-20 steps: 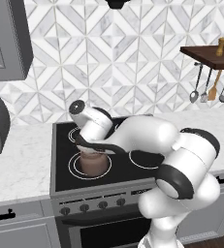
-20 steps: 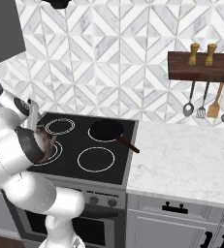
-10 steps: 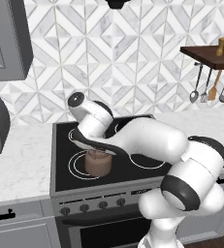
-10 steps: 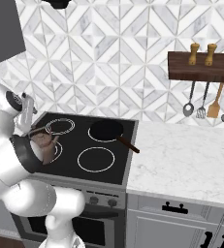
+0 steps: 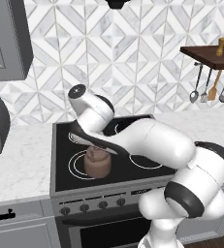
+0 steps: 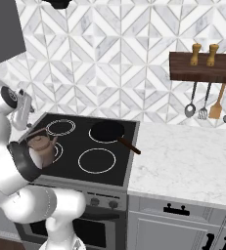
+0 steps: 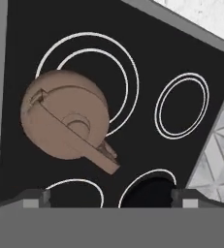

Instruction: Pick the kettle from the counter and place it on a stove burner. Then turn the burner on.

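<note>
The brown-copper kettle (image 5: 96, 162) (image 6: 42, 149) stands upright on the black cooktop's front-left circle, the large double-ringed stove burner (image 5: 74, 165) (image 7: 119, 62). In the hand view the kettle (image 7: 65, 121) covers the burner's lower left part, with its spout pointing down-right. My gripper (image 6: 22, 123) (image 7: 111, 196) hangs above and behind the kettle, apart from it. It is open, its fingertips (image 7: 36, 197) spread wide with nothing between them. The marbled counter (image 6: 183, 161) lies to the right of the stove.
A black frying pan (image 6: 107, 131) (image 7: 147, 191) sits on the back right circle, its handle pointing toward the counter. A row of knobs (image 5: 84, 207) (image 6: 92, 199) runs along the stove front. Utensils (image 6: 207, 105) hang under a wooden shelf at the right.
The gripper has let go of the kettle's handle and risen up and back from it. The kettle stays on the front-left burner.
</note>
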Tool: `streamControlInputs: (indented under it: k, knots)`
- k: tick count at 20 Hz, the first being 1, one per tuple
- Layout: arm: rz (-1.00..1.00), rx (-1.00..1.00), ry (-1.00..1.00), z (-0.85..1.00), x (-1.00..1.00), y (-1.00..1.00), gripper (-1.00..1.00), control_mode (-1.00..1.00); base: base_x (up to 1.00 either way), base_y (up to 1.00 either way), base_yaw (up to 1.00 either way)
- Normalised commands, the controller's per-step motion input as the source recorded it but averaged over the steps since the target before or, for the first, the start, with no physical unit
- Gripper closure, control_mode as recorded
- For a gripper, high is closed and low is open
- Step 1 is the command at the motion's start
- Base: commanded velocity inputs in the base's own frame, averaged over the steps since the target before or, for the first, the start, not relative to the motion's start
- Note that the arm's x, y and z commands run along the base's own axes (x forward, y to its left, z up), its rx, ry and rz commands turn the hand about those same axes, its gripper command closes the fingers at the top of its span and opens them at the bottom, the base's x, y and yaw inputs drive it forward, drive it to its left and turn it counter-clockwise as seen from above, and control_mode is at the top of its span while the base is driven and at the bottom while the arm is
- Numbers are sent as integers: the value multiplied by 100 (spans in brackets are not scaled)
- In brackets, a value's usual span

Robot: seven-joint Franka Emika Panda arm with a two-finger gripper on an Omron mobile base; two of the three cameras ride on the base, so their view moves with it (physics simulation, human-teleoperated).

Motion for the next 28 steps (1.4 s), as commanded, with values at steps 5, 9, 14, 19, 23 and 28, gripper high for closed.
streamControlInputs:
  k: [5,9,14,19,23,28]
  knots:
    - [-4,5,-10,17,-98,-62,-100,-100,0,0,0]
    - [0,14,-22,0,-69,-72,-100,-100,0,0,0]
    - [19,-20,-15,-18,-100,52,-100,-100,0,0,0]
    - [44,-45,0,-49,-100,100,-100,-100,0,0,0]
    - [42,-51,0,-58,-94,100,-100,-100,0,0,0]
    - [38,-60,-3,-88,-70,100,-100,-100,0,0,0]
